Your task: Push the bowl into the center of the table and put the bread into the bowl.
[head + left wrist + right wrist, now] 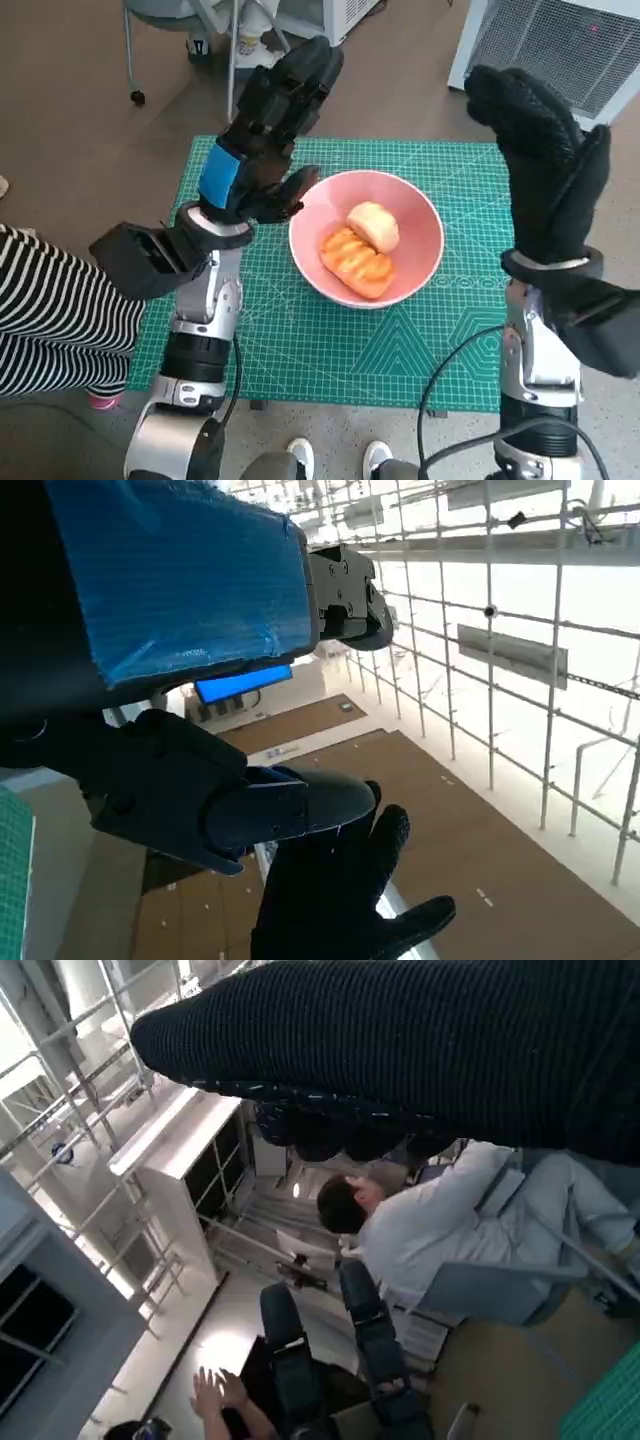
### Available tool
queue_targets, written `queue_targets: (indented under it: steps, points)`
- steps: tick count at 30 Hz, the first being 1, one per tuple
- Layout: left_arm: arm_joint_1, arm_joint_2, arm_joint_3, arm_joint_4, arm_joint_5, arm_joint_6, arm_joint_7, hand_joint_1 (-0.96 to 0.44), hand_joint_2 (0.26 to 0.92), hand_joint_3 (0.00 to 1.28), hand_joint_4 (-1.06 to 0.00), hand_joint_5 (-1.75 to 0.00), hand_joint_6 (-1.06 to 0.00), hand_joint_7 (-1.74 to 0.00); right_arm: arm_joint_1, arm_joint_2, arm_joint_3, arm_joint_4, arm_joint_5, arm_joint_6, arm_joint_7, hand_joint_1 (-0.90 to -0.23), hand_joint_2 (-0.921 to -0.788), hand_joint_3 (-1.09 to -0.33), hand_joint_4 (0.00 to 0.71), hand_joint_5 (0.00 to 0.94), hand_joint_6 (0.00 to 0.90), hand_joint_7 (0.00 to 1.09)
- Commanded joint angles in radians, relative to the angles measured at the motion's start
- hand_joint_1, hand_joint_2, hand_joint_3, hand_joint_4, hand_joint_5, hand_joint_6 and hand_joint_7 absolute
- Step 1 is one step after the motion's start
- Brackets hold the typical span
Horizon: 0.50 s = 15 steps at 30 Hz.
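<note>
A pink bowl sits near the middle of the green cutting mat. Inside it lie two pieces of bread: a pale round bun and a glazed orange loaf. My left hand is raised above the mat just left of the bowl, fingers spread and empty; its blue-taped back fills the left wrist view. My right hand is lifted at the right of the bowl, fingers extended, holding nothing. The glove lies as a dark band in the right wrist view, and the gloved right hand shows in the left wrist view too.
A person in a striped sleeve is at the left edge of the table. A chair on casters and a white unit stand beyond the table. Feet show at the near edge. Another person in white sits in the right wrist view.
</note>
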Motion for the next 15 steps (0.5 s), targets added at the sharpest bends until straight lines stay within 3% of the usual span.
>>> queue_targets:
  steps: [1, 15]
  points:
    - [0.014, 0.001, 0.009, -0.027, -0.021, 0.019, -0.008, -0.70, 0.921, 0.52, -0.11, -0.05, 0.00, -0.57, 0.005, 0.003, 0.002, 0.011, 0.003, 0.018, 0.000, -0.693, -0.921, -0.717, 0.197, 0.001, 0.116, 0.40]
    - [0.014, -0.003, 0.016, -0.028, -0.027, 0.029, -0.017, -0.70, 0.921, 0.50, -0.11, -0.06, 0.00, -0.57, 0.006, 0.001, -0.002, 0.015, 0.002, 0.018, -0.003, -0.692, -0.921, -0.718, 0.197, 0.001, 0.118, 0.40]
